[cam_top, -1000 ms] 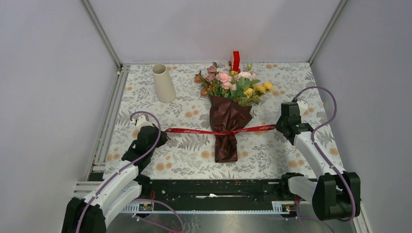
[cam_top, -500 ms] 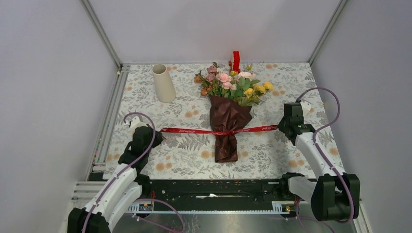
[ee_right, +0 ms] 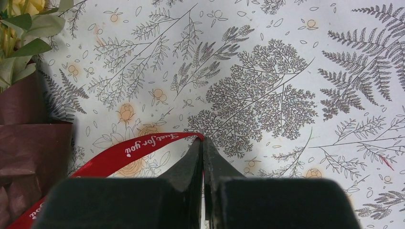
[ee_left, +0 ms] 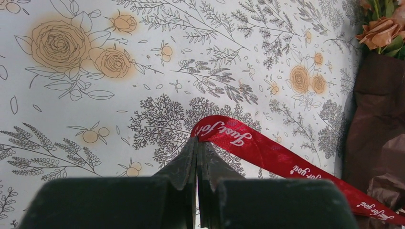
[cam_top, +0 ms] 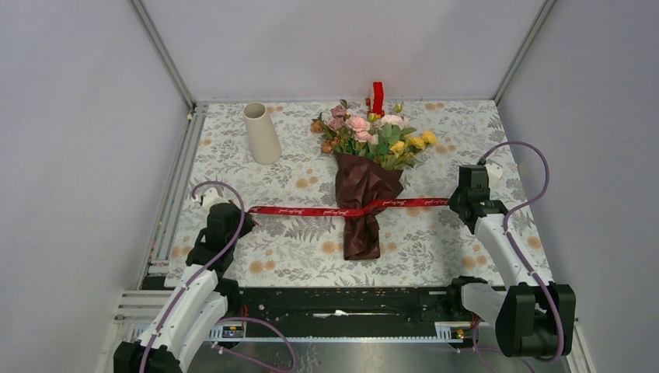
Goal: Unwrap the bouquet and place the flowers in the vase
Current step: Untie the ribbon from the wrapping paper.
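Note:
The bouquet (cam_top: pixel 364 203) lies mid-table in dark red crinkled paper, its pink, peach and yellow flowers (cam_top: pixel 373 137) pointing to the far edge. A red ribbon (cam_top: pixel 326 210) with white lettering stretches taut across the wrap. My left gripper (cam_top: pixel 247 211) is shut on the ribbon's left end (ee_left: pixel 224 134), and my right gripper (cam_top: pixel 451 200) is shut on its right end (ee_right: pixel 143 145). Each end folds over the closed fingertips in the wrist views. The cream vase (cam_top: pixel 261 133) stands upright at the far left, apart from both arms.
A small red block (cam_top: pixel 377 97) stands behind the flowers at the far edge. Grey walls and metal rails enclose the floral tablecloth (cam_top: pixel 295 249) on three sides. The arms' black base rail (cam_top: pixel 342 303) runs along the near edge.
Both grippers have drawn outward, left arm to the left and right arm to the right, pulling the ribbon longer and straighter across the wrap. The bouquet has stayed in place.

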